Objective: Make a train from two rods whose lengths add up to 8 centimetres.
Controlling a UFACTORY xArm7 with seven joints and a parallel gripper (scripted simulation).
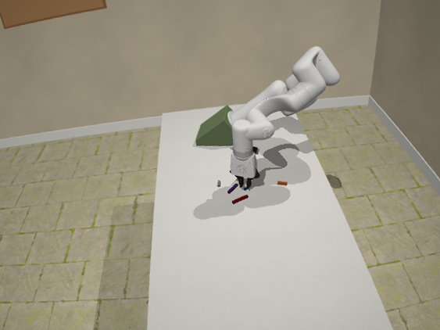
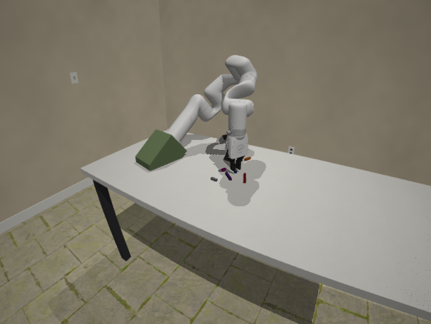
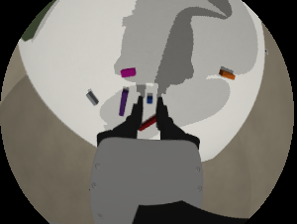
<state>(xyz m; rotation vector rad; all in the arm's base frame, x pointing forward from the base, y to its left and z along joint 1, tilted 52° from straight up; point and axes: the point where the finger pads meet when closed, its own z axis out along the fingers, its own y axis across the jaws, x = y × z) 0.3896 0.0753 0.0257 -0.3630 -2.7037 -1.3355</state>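
Observation:
My gripper (image 1: 244, 185) (image 2: 235, 168) (image 3: 149, 103) points straight down, low over the table, with its fingers a little apart and nothing gripped. A short blue rod (image 1: 245, 189) (image 2: 235, 172) (image 3: 149, 98) lies on the table right under the fingertips, between them in the wrist view. A red rod (image 1: 240, 199) (image 2: 245, 178) (image 3: 148, 123) lies just in front of the gripper. A purple rod (image 1: 232, 189) (image 2: 228, 175) (image 3: 124, 102) lies just to its left. A magenta rod (image 2: 223, 169) (image 3: 128, 72) lies beyond the purple one; the top view does not show it.
A grey rod (image 1: 219, 183) (image 2: 214, 179) (image 3: 92, 96) lies further left, an orange rod (image 1: 282, 183) (image 2: 247, 158) (image 3: 228, 74) off to the right. A green wedge-shaped block (image 1: 216, 128) (image 2: 160, 150) stands at the back of the white table (image 1: 263, 278) (image 2: 339, 221), by the arm's base.

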